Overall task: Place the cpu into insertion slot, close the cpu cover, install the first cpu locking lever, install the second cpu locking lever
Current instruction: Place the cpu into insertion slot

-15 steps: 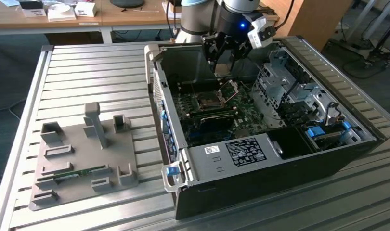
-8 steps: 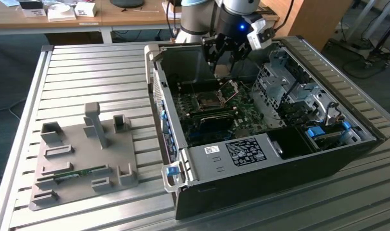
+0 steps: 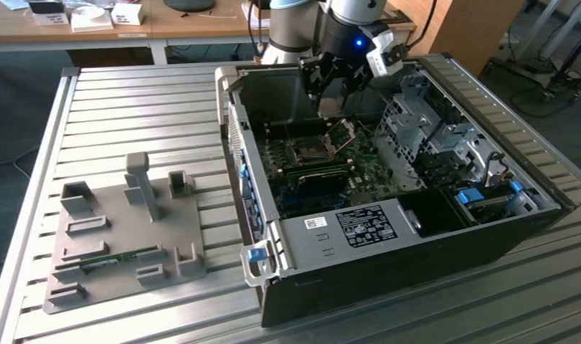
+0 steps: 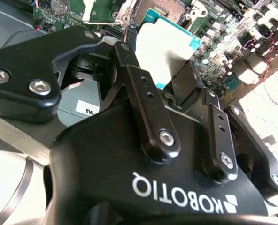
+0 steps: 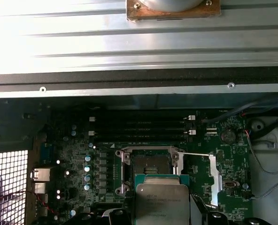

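Stands at the first step, by the look of it; holds the cpu (image 5: 162, 204) by its edges in the gripper (image 4: 158, 61), fingers (image 4: 139, 93) narrowed onto it, above and near the insertion slot (image 5: 150, 166) on the motherboard (image 5: 82, 150) inside the open computer case (image 3: 415, 279); not yet seated, slot bare; leaves the cpu cover (image 3: 345, 135) tilted up beside the slot in the exterior view, neither closed nor latched; leaves both locking levers undone too, judging from that raised cover. As for writing: carries fine dark print on the cpu's metal top in the first wrist view, too small to make out; bears white maker's lettering, upside down, on the gripper body in the second wrist view; shows a white printed sticker (image 3: 372, 223) on the grey shroud (image 3: 305, 244) in the case, text illegible.
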You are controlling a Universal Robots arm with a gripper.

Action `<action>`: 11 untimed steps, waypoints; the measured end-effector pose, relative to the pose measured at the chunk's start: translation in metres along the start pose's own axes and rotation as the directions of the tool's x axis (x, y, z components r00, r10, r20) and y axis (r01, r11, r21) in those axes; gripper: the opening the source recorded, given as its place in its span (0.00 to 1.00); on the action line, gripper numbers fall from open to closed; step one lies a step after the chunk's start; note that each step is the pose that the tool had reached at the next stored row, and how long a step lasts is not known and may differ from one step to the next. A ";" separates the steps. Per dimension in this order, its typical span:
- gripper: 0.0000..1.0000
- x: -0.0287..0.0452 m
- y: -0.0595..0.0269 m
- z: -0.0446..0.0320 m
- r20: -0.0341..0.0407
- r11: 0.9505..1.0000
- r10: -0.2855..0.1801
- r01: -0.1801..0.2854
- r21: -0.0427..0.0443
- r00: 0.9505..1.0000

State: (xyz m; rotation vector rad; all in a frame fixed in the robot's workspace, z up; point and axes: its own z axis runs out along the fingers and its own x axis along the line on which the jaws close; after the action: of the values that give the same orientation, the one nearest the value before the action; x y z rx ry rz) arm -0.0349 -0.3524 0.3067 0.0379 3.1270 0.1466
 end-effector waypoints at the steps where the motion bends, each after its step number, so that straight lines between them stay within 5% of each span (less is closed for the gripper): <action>1: 0.54 0.0000 0.0000 0.0001 0.000 1.000 0.000 0.000 0.000 1.000; 11: 0.54 0.0033 -0.0005 0.0051 0.000 1.000 0.000 0.000 0.000 1.000</action>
State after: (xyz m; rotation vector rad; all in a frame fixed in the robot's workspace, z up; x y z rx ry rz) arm -0.0382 -0.3523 0.3016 0.0379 3.1268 0.1470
